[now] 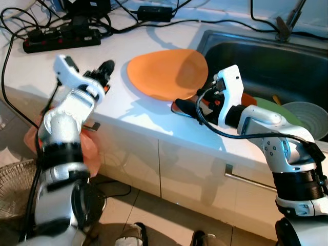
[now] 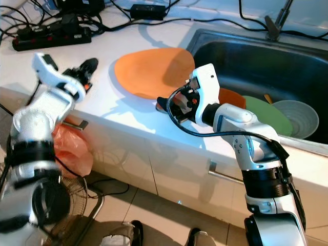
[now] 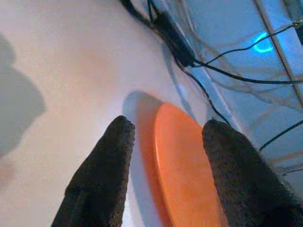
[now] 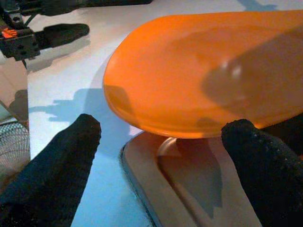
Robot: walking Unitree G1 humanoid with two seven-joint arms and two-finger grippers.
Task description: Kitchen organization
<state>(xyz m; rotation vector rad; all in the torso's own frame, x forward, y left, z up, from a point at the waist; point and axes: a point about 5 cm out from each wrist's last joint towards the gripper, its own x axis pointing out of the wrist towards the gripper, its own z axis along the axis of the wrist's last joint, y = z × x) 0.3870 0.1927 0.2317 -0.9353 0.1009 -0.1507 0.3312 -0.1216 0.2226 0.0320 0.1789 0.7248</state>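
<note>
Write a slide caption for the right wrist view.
Right gripper open at the orange plate, whose rim overhangs the metal corner of the sink.

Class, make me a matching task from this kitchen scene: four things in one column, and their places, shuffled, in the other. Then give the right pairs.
Things:
1. orange plate
2. green plate
3. power strip
4. left tool

Places:
A. inside the sink
B. at the back of the counter, among cables
C. above the counter, left of the orange plate
D. on the counter beside the sink

Pairs: 1-D, 2-A, 3-B, 4-C
</note>
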